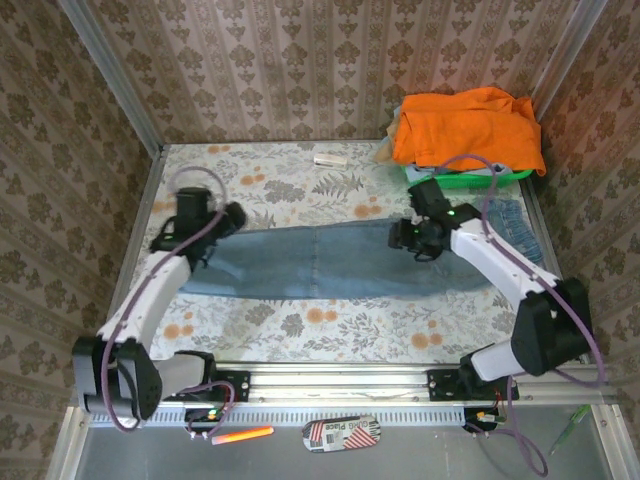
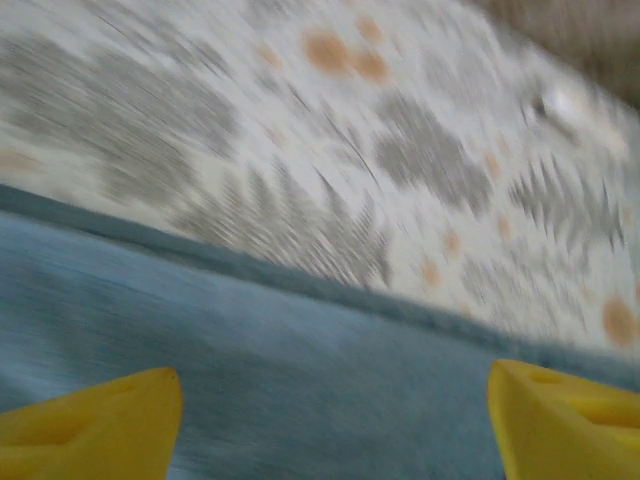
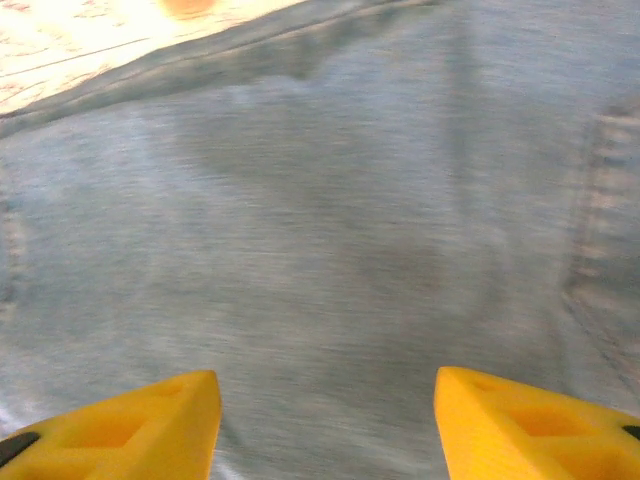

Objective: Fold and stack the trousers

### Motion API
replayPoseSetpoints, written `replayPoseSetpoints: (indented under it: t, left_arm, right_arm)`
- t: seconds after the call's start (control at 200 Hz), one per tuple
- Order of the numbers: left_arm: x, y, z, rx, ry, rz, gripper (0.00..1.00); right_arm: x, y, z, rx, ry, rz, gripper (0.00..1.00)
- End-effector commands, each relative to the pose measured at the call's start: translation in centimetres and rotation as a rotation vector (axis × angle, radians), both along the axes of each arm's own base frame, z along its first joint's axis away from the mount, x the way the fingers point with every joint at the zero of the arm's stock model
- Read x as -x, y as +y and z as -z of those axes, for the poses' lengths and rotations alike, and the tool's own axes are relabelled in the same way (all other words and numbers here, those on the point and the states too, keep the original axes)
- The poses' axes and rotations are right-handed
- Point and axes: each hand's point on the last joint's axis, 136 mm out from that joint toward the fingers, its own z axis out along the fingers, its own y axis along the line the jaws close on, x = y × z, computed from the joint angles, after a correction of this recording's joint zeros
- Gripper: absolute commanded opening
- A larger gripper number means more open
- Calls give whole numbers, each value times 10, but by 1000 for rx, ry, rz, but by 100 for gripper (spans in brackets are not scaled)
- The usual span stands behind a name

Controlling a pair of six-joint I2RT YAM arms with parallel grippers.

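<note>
While well above the trousers (image 1: 330, 262), both arms outstretched, left pincer (image 2: 335, 372) and right pincer (image 3: 326, 375) wide apart, empty.

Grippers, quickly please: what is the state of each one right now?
Left gripper: open, jaws wide apart above the trousers, holding nothing.
Right gripper: open over the trousers, holding nothing.
</note>
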Motion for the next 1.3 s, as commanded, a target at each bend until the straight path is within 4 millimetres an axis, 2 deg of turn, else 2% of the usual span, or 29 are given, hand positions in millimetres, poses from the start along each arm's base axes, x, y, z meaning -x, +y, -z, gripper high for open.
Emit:
replayPoseSetpoints:
  t: [0.0, 0.075, 0.155, 0.26, 0.445, 0.5, 0.565, 0.61, 0.65, 0.765, 0.845, 0.885, 0.92, 0.975, 1.03, 1.11, 1.185, 1.2, 1.295]
  left_arm:
    - [7, -45, 49, 53, 88, 64, 77]
    - [8, -64, 75, 56, 125, 110, 77]
    - [7, -71, 99, 58, 176, 126, 77]
    - [6, -71, 128, 97, 250, 125, 76]
    - [-2, -52, 159, 198, 335, 65, 73]
    - [-3, -48, 163, 206, 349, 59, 72]
    - [-5, -46, 163, 196, 357, 60, 72]
    - [-6, -47, 162, 193, 357, 65, 72]
    - [-6, -46, 161, 190, 355, 66, 72]
    - [-8, -44, 158, 184, 348, 54, 72]
    - [-8, -43, 156, 183, 347, 51, 72]
    - [-8, -43, 155, 184, 344, 52, 72]
    - [-7, -42, 155, 183, 346, 53, 72]
    - [-6, -41, 154, 176, 345, 50, 72]
    - [-6, -38, 154, 168, 345, 47, 72]
    - [-6, -31, 154, 167, 346, 35, 72]
    - [-6, -23, 157, 169, 349, 22, 72]
    - [-7, -22, 156, 169, 346, 20, 72]
    - [-10, -17, 157, 177, 344, 16, 72]
  right_arm:
    - [35, -52, 1, -29, 34, 178, 64]
    - [50, -93, 3, -102, 7, 368, 68]
    - [60, -131, 7, -164, -46, 555, 69]
    - [65, -170, 20, -199, -67, 749, 71]
    - [51, -222, 46, -254, -50, 939, 72]
    - [44, -228, 55, -313, -43, 957, 71]
    - [43, -235, 66, -294, -16, 970, 72]
    - [40, -235, 70, -303, -13, 965, 72]
    - [40, -233, 83, -312, 26, 964, 72]
    - [38, -236, 96, -313, 44, 962, 73]
    - [40, -239, 105, -291, 76, 971, 68]
    - [38, -241, 108, -287, 67, 976, 64]
    - [36, -242, 109, -288, 65, 971, 55]
    - [33, -243, 109, -291, 56, 966, 32]
    - [30, -245, 104, -288, 26, 962, 18]
    - [28, -242, 89, -260, -17, 935, 5]
    - [25, -235, 66, -236, -57, 893, 1]
    - [23, -234, 54, -225, -88, 882, 1]
    - [23, -230, 10, -190, -177, 852, 0]
